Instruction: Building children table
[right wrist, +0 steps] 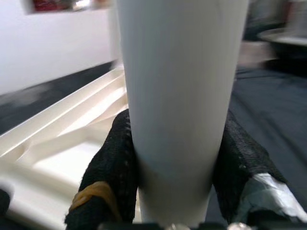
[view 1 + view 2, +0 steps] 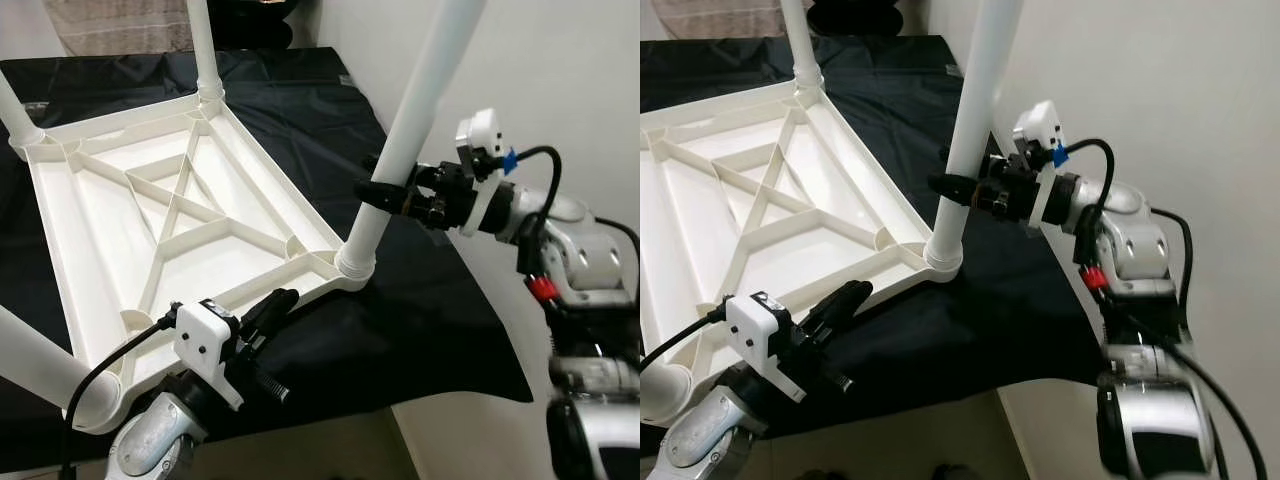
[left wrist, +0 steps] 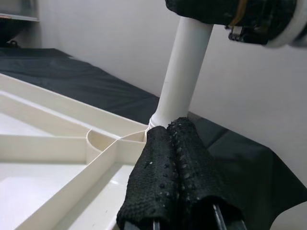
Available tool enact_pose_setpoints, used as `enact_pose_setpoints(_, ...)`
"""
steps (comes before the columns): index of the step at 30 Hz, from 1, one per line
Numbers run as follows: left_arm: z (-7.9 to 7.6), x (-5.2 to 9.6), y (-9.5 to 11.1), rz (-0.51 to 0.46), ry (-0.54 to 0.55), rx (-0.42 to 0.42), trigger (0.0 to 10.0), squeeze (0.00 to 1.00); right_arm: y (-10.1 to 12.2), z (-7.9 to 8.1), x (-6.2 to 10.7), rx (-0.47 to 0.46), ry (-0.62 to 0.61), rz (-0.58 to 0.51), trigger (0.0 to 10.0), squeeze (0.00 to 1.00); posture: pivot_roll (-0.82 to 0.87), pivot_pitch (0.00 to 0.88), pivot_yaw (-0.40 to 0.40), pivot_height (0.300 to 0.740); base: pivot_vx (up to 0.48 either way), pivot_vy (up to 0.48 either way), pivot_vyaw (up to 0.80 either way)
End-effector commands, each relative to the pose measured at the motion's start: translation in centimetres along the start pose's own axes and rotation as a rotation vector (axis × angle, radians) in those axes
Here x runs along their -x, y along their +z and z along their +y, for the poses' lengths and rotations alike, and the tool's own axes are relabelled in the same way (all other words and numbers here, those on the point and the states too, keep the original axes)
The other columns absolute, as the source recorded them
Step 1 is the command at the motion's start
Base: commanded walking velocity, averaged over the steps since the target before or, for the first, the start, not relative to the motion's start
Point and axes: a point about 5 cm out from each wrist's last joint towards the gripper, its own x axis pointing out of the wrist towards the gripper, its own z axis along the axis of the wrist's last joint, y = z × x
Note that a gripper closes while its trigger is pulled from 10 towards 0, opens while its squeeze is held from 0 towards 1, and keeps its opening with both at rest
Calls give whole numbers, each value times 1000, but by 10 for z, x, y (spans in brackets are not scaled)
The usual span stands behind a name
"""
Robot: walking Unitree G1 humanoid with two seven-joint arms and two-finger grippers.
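Four legs were in view when you stopped here, and the upturned tabletop (image 2: 180, 240) lay ribs-up on the black cloth (image 2: 420, 310) over the worktop. Your right claw (image 2: 385, 195) was clamped around the near-right leg (image 2: 400, 150), low on the tube, some way above the collar (image 2: 356, 262) where it enters the corner socket. In the right wrist view both pads (image 1: 108, 163) pressed the tube from either side. Your left claw (image 2: 270, 305) rested at the tabletop's near edge, its fingers (image 3: 177, 167) pressed together with nothing between them, tips pointing at that same corner.

I judge the parts to be light, hollow, stiff plastic. The leg looked smooth and round, so it could slip or spin inside the pads if you squeezed lightly. Holding low, as you were, keeps leverage small and lets you push or twist along the tube's axis. The tabletop would likely slide on the cloth, so brace its rim with the left claw. The leg leaned slightly; whether it was fully seated I cannot tell.
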Motion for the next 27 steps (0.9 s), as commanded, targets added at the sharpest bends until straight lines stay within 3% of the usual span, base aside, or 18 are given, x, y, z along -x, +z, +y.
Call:
enact_pose_setpoints(1,0,2,-5,20,-11,9,10000,0,-58,14,7,-43,-512,290,0,0,-29,165,-132,740,0,0,0)
enact_pose_setpoints(2,0,2,-5,20,-11,9,10000,0,-58,14,7,-43,-512,290,0,0,-29,165,-132,740,0,0,0)
enact_pose_setpoints(4,1,2,-6,22,-11,11,10000,0,-70,38,9,-86,-690,337,0,0,-25,154,-128,740,0,0,0)
enact_pose_setpoints(7,1,1,-7,23,-12,12,10000,0,-68,46,1,-67,-642,320,0,0,-31,158,-122,740,0,0,0)
enact_pose_setpoints(9,2,0,-9,25,-12,14,10000,0,-58,50,-19,-24,-575,282,0,0,-33,142,-118,740,0,0,0)
enact_pose_setpoints(14,2,-2,-11,26,-12,15,10000,0,-51,51,-32,-35,-536,265,0,0,-34,138,-120,740,0,0,0)
enact_pose_setpoints(15,3,-2,-11,25,-11,15,10000,0,-48,51,-35,-48,-517,258,10000,0,-35,140,-118,740,0,0,0)
enact_pose_setpoints(18,3,-2,-11,24,-10,15,10000,0,-44,50,-38,-76,-489,228,10000,0,-36,141,-117,740,0,0,0)
enact_pose_setpoints(19,3,-2,-10,24,-9,15,10000,0,-31,49,-42,-88,-418,143,10000,110,-35,147,-117,740,0,0,0)
enact_pose_setpoints(20,3,-2,-10,24,-9,15,10000,0,-31,49,-42,-88,-418,143,10000,110,-35,147,-117,740,0,0,0)
enact_pose_setpoints(21,2,-2,-10,24,-8,15,10000,0,-20,49,-44,-102,-313,58,10000,1000,-34,152,-115,740,0,0,0)
enact_pose_setpoints(22,2,-1,-9,24,-9,16,10000,0,-10,50,-42,-94,-191,-11,10000,1000,-30,159,-116,740,0,0,0)
enact_pose_setpoints(26,1,-1,-8,24,-10,17,10000,0,1,49,-35,-70,-49,-54,10000,1000,-30,169,-119,740,0,0,0)
enact_pose_setpoints(27,1,-1,-7,24,-11,17,10000,0,6,45,-31,-28,-9,-55,10000,1000,-28,175,-121,740,0,0,0)
